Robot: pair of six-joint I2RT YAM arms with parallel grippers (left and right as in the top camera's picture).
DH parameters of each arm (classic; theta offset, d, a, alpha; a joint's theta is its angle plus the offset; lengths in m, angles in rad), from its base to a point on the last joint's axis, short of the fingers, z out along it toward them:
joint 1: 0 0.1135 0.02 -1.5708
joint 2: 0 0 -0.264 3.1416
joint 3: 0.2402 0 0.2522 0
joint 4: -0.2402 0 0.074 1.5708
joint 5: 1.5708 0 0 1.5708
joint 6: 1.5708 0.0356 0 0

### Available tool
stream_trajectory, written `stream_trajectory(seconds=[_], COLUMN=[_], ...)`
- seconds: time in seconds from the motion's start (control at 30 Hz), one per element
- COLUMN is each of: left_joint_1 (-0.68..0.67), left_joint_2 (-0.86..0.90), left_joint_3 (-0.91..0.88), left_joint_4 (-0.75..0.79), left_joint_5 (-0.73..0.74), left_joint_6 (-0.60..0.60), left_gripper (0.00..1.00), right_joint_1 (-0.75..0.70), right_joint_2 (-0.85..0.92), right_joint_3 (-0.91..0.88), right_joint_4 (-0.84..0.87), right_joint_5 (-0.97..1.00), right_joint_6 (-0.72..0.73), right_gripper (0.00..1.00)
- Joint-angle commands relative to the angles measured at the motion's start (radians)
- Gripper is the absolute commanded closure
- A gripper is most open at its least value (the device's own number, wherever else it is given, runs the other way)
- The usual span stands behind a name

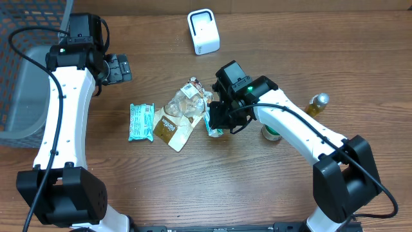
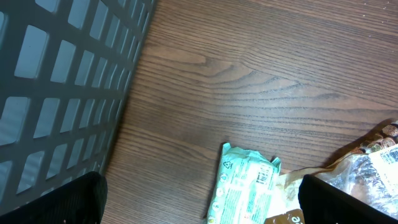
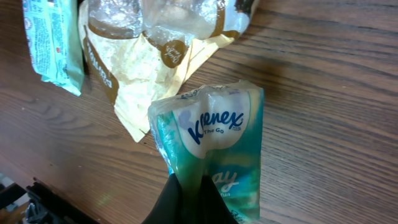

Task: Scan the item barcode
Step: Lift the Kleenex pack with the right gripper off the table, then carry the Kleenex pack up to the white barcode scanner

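Note:
My right gripper (image 1: 216,120) is shut on a teal Kleenex tissue pack (image 3: 214,134), pinching its wrapper between the black fingertips (image 3: 180,196). In the overhead view the pack (image 1: 214,129) sits low over the wood, just right of the pile of packets. A white barcode scanner (image 1: 203,31) stands at the back of the table, well away from the pack. My left gripper (image 1: 119,67) hangs open at the upper left with nothing between its fingers (image 2: 68,199). No barcode shows on the pack's visible face.
A mint-green packet (image 1: 141,122) and a beige and brown bag (image 1: 172,127) with a clear crinkled window (image 1: 187,100) lie mid-table. A small bottle (image 1: 317,103) and a round green item (image 1: 270,133) sit right. A grey mesh basket (image 1: 19,77) fills the left edge.

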Motion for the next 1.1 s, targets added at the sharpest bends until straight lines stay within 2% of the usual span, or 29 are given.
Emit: stream_trajectory(seconds=[0.0,0.23,0.37,0.77,0.93,1.07], left_joint_1=[-0.007,-0.007,-0.007,-0.007,-0.007,-0.007], left_joint_2=[-0.007,-0.007,-0.007,-0.007,-0.007,-0.007], left_joint_3=[0.018,0.018,0.018,0.018,0.018,0.018], left_joint_4=[0.001,0.001,0.001,0.001,0.001,0.001], left_joint_5=[-0.006,-0.006,-0.006,-0.006,-0.006,-0.006], left_joint_6=[0.001,0.001,0.001,0.001,0.001,0.001], left_gripper=[0.00,0.00,0.00,0.00,0.00,0.00], right_joint_1=[-0.002,-0.022,-0.050,-0.086,-0.086,-0.087], right_joint_2=[-0.015,-0.015,-0.015,-0.015,-0.015,-0.015], right_joint_3=[0.013,0.023,0.071,0.391,0.537,0.616], right_joint_4=[0.010,0.014,-0.045,-0.274,-0.269,-0.196], right_joint_5=[-0.026,-0.140,-0.184,-0.190,-0.190,-0.189], right_joint_6=[0.004,0.005,0.005,0.040,0.106,0.117], right_gripper=[0.96,0.96,0.96,0.96,0.96,0.96])
